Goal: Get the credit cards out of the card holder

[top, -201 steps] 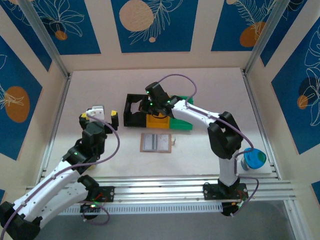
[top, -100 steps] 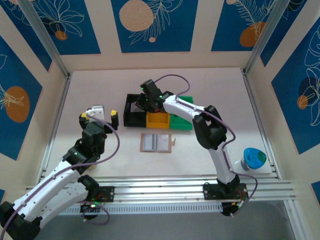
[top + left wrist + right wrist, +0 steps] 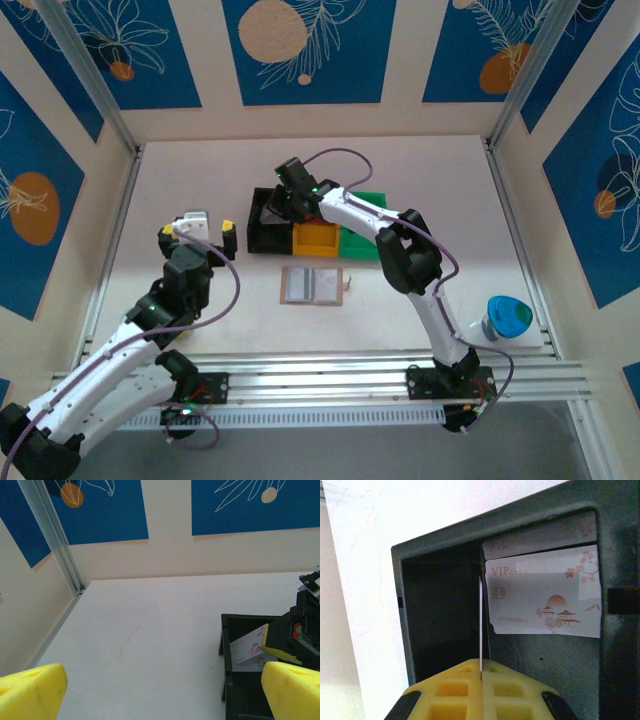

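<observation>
In front of the black plastic bin [image 3: 268,243], the tan leather-like card holder [image 3: 313,285] lies open on the pale surface [image 3: 150,630], the left arm's yellow fingers [image 3: 30,692] spread wide and empty to the bin's left. Over the bin the right arm's fingers [image 3: 450,697] pinch a thin white card [image 3: 480,615] edge-on, apparently to drop it in; blue-and-cream floral walls [image 3: 300,50] rise beyond.

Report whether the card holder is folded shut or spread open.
Spread open: the card holder lies flat on the table, its two grey inner panels facing up side by side.
</observation>
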You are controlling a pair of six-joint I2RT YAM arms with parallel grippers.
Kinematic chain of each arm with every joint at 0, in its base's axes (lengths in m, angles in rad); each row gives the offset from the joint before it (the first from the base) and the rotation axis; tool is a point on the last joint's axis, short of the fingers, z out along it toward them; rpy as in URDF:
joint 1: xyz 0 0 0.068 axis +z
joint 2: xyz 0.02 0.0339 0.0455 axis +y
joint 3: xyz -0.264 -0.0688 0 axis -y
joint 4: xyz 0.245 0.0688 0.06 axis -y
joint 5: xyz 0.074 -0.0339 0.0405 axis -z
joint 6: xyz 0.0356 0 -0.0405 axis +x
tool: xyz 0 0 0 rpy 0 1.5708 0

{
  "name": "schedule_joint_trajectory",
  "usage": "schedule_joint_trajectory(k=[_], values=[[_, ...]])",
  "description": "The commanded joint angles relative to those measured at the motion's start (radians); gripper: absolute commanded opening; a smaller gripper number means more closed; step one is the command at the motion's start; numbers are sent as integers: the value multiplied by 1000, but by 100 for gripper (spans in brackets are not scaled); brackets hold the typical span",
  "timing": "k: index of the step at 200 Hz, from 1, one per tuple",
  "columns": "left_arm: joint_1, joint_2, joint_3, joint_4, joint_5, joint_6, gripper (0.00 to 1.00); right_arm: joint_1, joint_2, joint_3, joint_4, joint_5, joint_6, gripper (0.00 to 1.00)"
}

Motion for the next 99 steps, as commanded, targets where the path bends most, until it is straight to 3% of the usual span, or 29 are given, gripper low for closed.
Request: schedule_joint_trajectory(k=[1,99], values=[[12,-14,-12,34,-10,17,100,1,21,31,-22,6,15,0],[13,-22,-16,40,-12,23,100,-9,61,82,-46,-19,5,2]])
